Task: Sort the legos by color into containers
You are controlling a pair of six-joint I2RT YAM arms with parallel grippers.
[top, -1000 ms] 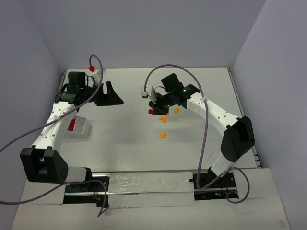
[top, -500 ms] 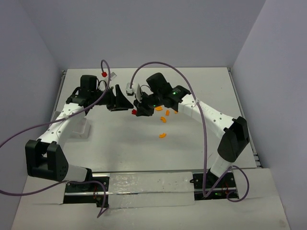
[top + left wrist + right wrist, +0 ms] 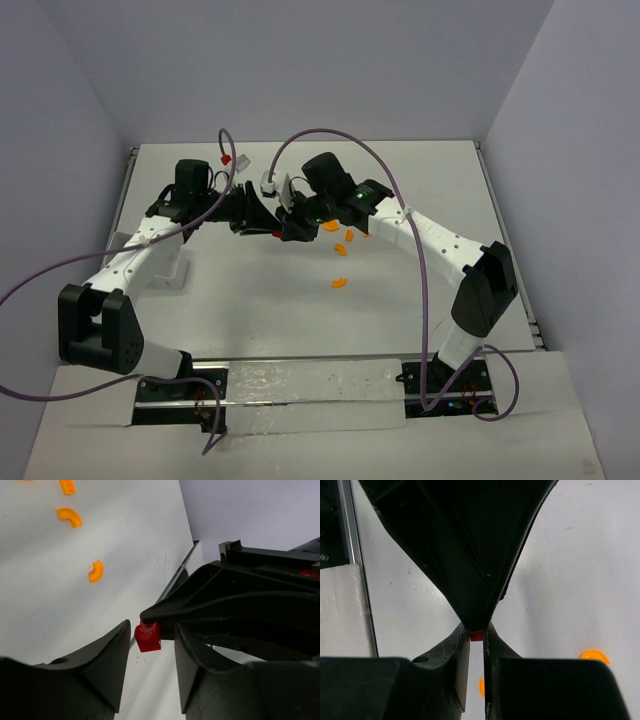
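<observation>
One red lego point(image 3: 148, 636); five orange legos point(image 3: 338, 283) (overhead).

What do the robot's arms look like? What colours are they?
The left arm and right arm are both made of white tubes with chunky black joints. A long purple cable loops off each one, with a red plug on the left. The jaws are black and wedge-shaped. A tiny green light glows on the right arm.

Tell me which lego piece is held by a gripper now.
The red block, pinched by the right gripper between the open fingers of the left gripper; the orange curved pieces all lie on the table.
</observation>
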